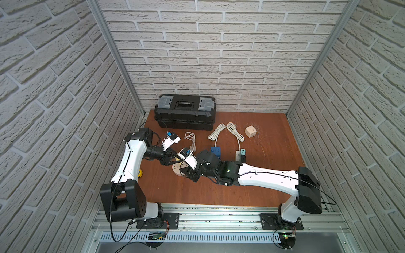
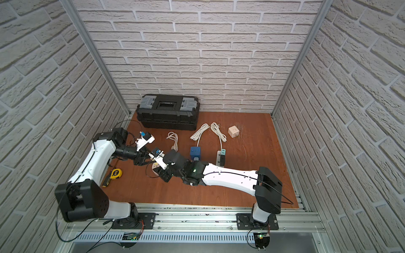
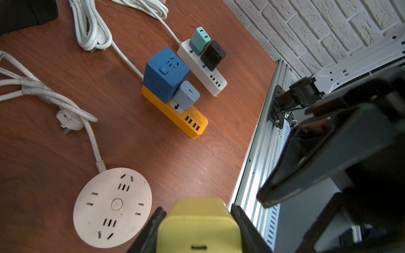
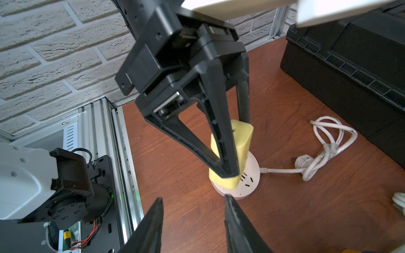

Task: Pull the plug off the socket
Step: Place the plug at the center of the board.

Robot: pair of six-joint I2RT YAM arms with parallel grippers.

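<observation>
The plug [image 3: 197, 223] is a yellow block, and my left gripper [image 3: 197, 210] is shut on it with a black finger against each side. It hangs tilted well above the socket [image 3: 111, 207], a round off-white disc lying flat on the wooden table, whose visible slots are all empty. In the right wrist view the plug [image 4: 238, 140] sits over the socket [image 4: 252, 173] near its rim, with the left fingers [image 4: 221, 142] running down it. My right gripper [image 4: 194, 198] stands open and holds nothing, both tips high above the table.
An orange power strip [image 3: 175, 114] carries a blue cube and a grey-blue adapter. Beside it lies a white strip [image 3: 217, 85] with teal and black adapters. A black toolbox [image 1: 185, 111] stands at the back. Coiled white cables [image 1: 215, 131], a beige cube [image 1: 250, 131] and a tape measure [image 2: 115, 173] also lie about.
</observation>
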